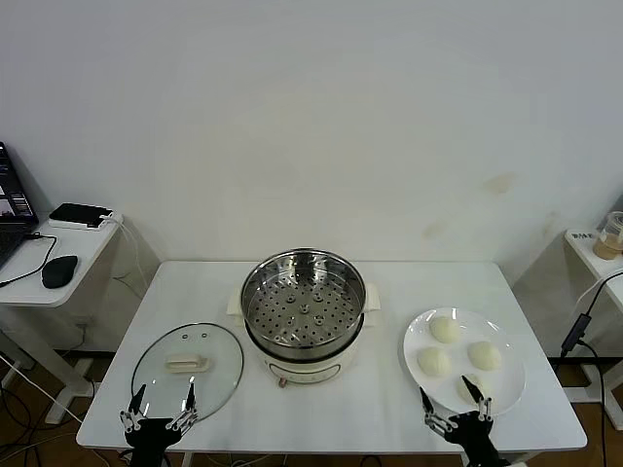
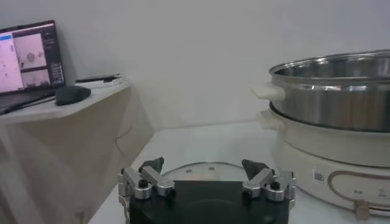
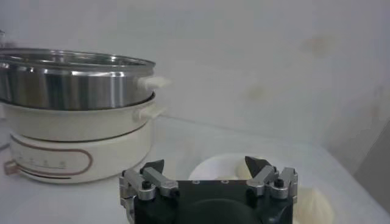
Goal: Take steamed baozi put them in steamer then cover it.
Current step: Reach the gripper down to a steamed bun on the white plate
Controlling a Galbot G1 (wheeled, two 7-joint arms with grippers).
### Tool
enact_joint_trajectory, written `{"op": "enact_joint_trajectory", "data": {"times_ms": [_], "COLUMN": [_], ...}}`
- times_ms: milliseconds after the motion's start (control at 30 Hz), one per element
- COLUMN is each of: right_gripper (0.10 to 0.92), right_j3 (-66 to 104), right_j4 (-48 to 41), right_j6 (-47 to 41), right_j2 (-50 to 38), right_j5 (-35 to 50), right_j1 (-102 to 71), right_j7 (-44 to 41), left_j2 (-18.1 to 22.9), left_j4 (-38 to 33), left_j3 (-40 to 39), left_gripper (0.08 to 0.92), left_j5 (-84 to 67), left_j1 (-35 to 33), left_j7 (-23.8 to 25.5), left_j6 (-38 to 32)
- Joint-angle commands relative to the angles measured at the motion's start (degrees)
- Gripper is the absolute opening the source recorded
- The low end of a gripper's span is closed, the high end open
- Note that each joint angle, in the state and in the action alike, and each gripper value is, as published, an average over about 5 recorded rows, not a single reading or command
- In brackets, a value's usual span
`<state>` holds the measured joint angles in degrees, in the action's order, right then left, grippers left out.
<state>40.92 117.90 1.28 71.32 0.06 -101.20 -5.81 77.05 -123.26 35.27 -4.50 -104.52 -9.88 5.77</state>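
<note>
Left gripper [image 2: 203,171], right gripper [image 3: 205,169]: black bodies, silver knuckles, dark fingers.

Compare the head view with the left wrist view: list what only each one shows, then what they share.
Only the head view shows the steamer's empty perforated tray, the white plate with the steamed baozi, the whole cover with its handle lying on the table, and the right claw, open near the plate. Only the left wrist view shows most of the laptop screen lit on the side desk. Both show the left claw, open at the cover's near edge, the steamer and the mouse.
</note>
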Motion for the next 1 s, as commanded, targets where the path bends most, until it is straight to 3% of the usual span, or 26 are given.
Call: {"op": "enact_joint_trajectory", "data": {"times_ms": [33, 267, 667, 833, 1000], "right_gripper": [0.823, 0.823, 0.823, 0.823, 0.823], "right_j3": [6.6, 11.9, 2.5, -12.2, -27.5], "right_j4": [-0.1, -3.8, -20.7, -29.2, -37.6], "right_j6": [-4.3, -7.1, -3.4, -0.3, 2.2], "right_j2": [-5.5, -17.4, -40.4, -43.6, -41.1], "right_j5": [-18.3, -29.7, -29.1, -27.0, -26.0], "right_j1": [5.3, 13.0, 33.4, 47.1, 62.4], "right_j7": [-1.6, -15.3, -42.5, -50.1, -56.8], "left_j2": [0.0, 0.3, 0.7, 1.0, 1.6], "left_j4": [-1.9, -1.6, -2.2, -2.6, -2.7], "left_j3": [0.3, 1.7, 1.4, 1.0, 1.0], "left_gripper": [0.823, 0.823, 0.823, 0.823, 0.823], "left_j5": [3.4, 6.4, 6.9, 7.8, 8.3], "left_j1": [0.1, 2.3, 4.2, 5.0, 5.7], "left_j7": [0.9, 4.5, 4.8, 4.9, 4.8], "left_j6": [5.3, 6.7, 7.7, 7.8, 7.9]}}
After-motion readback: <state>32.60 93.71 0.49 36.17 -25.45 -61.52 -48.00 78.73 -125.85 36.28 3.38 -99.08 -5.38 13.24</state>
